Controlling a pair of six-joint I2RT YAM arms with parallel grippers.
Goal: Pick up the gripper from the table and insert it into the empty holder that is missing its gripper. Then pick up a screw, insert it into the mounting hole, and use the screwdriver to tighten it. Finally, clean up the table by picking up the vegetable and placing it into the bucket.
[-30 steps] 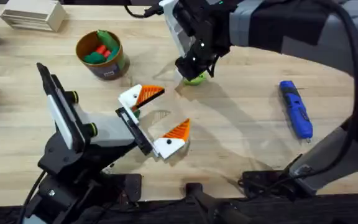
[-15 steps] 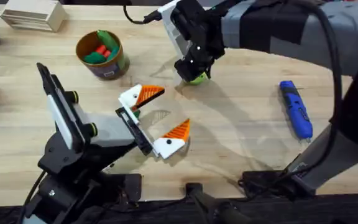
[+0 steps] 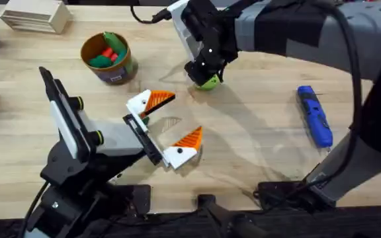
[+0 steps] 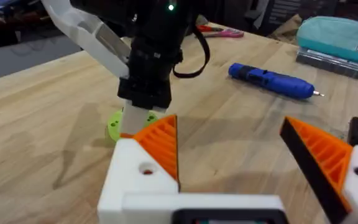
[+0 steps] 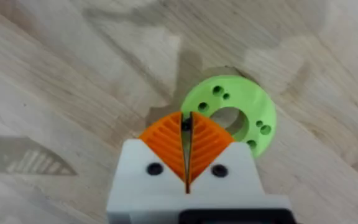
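i'm seeing my right gripper (image 5: 186, 146) reaching across to the far middle of the table (image 3: 256, 142), its orange pads (image 5: 166, 143) pressed together with something small and dark pinched at the tips (i cannot tell what), just beside the lime-green disc (image 5: 232, 118). my left gripper (image 3: 165, 125) is sitting near the table's middle with fingers spread wide, holding nothing, both orange tips in place. the screwdriver (image 3: 315, 115) is lying on the right side, well apart from both grippers. the bucket (image 3: 108, 58) is standing at far left, toy vegetables inside.
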